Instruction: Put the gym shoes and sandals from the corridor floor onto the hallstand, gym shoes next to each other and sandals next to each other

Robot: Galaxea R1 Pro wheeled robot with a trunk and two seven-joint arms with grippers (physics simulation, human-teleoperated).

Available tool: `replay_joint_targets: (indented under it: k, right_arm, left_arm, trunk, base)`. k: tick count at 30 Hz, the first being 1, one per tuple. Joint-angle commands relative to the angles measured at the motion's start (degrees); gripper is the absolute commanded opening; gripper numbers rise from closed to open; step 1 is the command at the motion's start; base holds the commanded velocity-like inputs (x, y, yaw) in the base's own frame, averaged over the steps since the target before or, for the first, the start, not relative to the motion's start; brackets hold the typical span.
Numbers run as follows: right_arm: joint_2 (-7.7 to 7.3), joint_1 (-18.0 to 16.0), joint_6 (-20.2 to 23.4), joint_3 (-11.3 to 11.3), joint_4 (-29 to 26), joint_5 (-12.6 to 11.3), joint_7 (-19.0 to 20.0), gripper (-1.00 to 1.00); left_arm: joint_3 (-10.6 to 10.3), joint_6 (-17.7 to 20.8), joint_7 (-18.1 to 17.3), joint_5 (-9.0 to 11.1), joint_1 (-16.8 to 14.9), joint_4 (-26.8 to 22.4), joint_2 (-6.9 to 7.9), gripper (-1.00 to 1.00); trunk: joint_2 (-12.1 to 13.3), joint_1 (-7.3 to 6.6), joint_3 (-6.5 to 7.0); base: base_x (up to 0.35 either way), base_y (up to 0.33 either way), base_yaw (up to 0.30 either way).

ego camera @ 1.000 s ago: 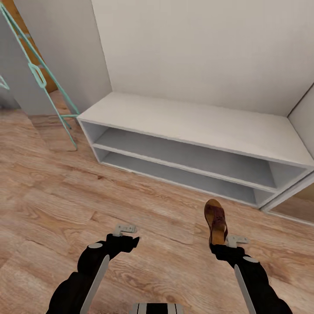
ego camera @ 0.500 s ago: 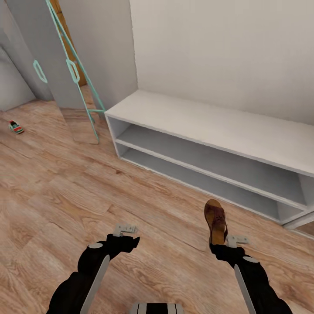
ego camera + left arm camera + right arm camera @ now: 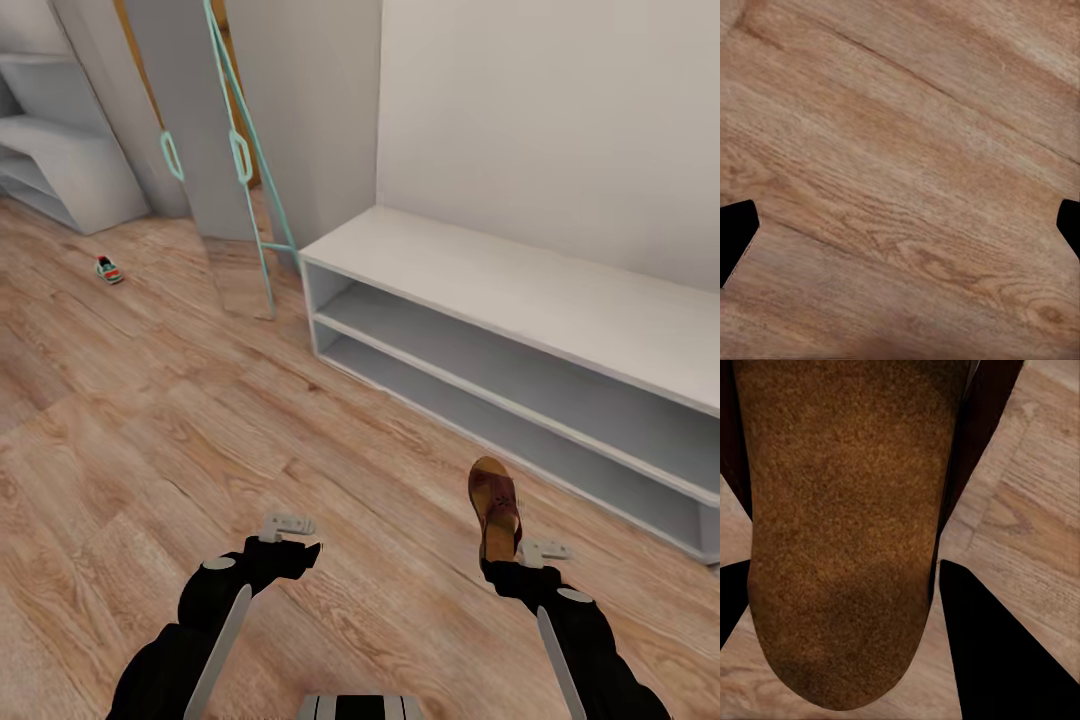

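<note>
Head view: camera swung left; gym shoe [image 3: 109,270] now visible on corridor floor [image 3: 150,440], far ahead-left of released left end effector [image 3: 287,524]. Right end effector [image 3: 520,556] grasping sandal [image 3: 496,505], hallstand [image 3: 560,300] just ahead; turning away from it, toward gym shoe.

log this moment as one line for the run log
right pincer: shut on sandal | left pincer: open, empty | rack: no shoes seen | gym shoe: on floor, far left

Bright, even, shadowless rendered light; wrist views soft.
</note>
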Motion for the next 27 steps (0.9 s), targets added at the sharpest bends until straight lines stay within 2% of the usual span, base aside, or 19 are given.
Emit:
replay_joint_targets:
  k: [1, 17, 27]
  right_arm:
    - [0.00, -0.01, 0.30, -0.03, -0.09, -0.08, -0.15, -1.00]
    - [0.00, -0.01, 0.32, 0.01, -0.12, -0.08, -0.15, -1.00]
    - [0.00, -0.01, 0.32, 0.00, -0.10, -0.12, -0.15, -1.00]
  left_arm:
    - [0.02, 0.28, 0.15, 0.48, -0.04, -0.02, -0.02, 1.00]
    - [-0.06, 0.24, 0.15, 0.48, -0.04, -0.02, -0.02, 1.00]
    - [-0.13, -0.04, 0.15, 0.48, -0.04, -0.03, -0.02, 1.00]
  trunk:
    - [-0.02, -0.01, -0.04]
    - [-0.02, -0.01, -0.04]
    - [-0.02, -0.01, -0.04]
  base:
    - [0.030, 0.122, 0.300]
    - [0.104, 0.271, 0.295]
    - [0.201, 0.253, 0.063]
